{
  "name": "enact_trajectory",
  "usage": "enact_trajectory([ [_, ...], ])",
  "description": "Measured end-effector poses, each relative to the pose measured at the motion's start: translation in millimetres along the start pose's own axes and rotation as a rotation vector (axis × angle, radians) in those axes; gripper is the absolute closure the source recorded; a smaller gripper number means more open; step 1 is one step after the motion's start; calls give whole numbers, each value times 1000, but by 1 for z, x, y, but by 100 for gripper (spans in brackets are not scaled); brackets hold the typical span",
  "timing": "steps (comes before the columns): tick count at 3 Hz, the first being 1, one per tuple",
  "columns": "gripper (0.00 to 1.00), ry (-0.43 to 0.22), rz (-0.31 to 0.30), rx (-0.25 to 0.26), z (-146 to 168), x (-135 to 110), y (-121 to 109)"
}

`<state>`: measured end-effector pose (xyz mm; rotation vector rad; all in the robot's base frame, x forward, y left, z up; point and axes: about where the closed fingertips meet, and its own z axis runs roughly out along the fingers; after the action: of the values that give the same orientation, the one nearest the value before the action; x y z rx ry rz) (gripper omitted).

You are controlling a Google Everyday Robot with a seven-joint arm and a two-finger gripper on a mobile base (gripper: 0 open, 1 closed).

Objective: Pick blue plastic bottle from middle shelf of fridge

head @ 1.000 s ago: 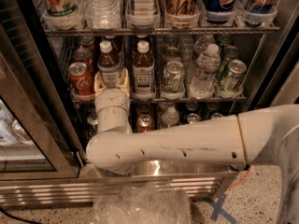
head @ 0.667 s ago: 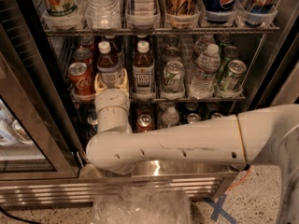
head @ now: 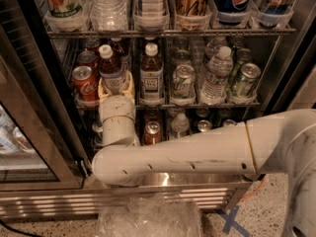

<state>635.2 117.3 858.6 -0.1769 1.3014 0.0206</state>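
Note:
The blue plastic bottle (head: 109, 65), with a white cap, dark drink and pale label, stands at the left of the middle shelf (head: 217, 104) in the fridge (head: 44, 132). My gripper (head: 116, 85) reaches in from below at the end of the white arm (head: 187, 152). Its yellowish fingers (head: 102, 89) sit tight against both sides of the bottle's lower body. The bottle is upright and its base is hidden behind the gripper.
A like bottle with a whiter label (head: 151, 75) stands just right of it and a red cola can (head: 83, 83) just left. Green cans (head: 182, 82) and a water bottle (head: 216, 73) are further right. Short cans (head: 153, 131) sit below. The open glass door (head: 19, 147) is at left.

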Motion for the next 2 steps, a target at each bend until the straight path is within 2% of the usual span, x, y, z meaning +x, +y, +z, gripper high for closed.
enact_trajectory([
  [2, 100, -23, 3, 5, -2, -2, 1],
])
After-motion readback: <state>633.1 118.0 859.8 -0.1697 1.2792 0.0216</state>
